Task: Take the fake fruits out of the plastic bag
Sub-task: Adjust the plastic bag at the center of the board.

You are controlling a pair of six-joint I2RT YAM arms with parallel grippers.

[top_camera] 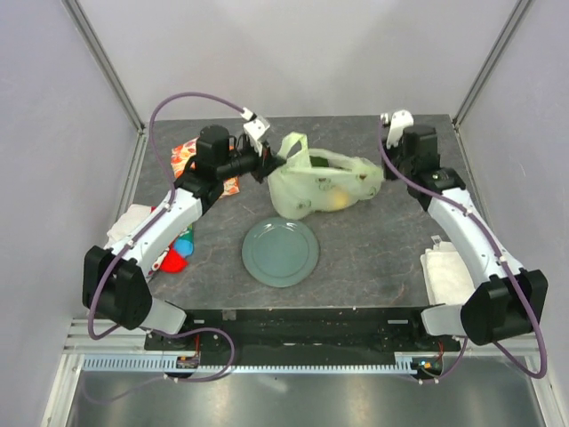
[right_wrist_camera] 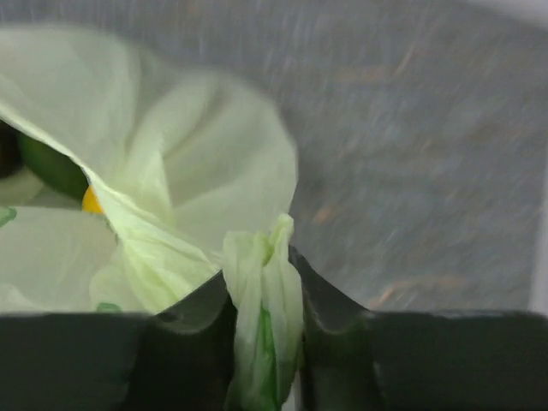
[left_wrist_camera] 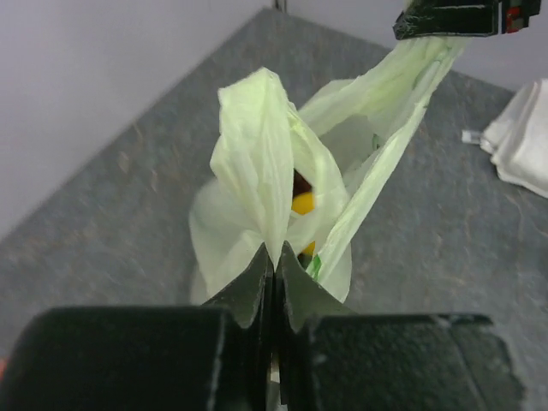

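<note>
The pale green plastic bag (top_camera: 322, 187) lies at the back middle of the table, stretched between both arms. My left gripper (top_camera: 270, 163) is shut on its left edge; in the left wrist view (left_wrist_camera: 274, 257) the film (left_wrist_camera: 257, 163) rises from the closed jaws. My right gripper (top_camera: 384, 169) holds a twisted handle loop (right_wrist_camera: 261, 291) at the bag's right end. Inside I see a yellow-orange fruit (left_wrist_camera: 302, 204), which also shows in the top view (top_camera: 336, 201) and right wrist view (right_wrist_camera: 91, 202). A dark green fruit (right_wrist_camera: 51, 167) sits near the bag's top (top_camera: 317, 162).
A grey-green plate (top_camera: 280, 252) lies in front of the bag. An orange leaf-patterned cloth (top_camera: 188, 158) lies at the back left. Red and blue toy items (top_camera: 178, 252) and a white towel (top_camera: 132, 222) sit under the left arm. Another white towel (top_camera: 447, 274) lies at the right.
</note>
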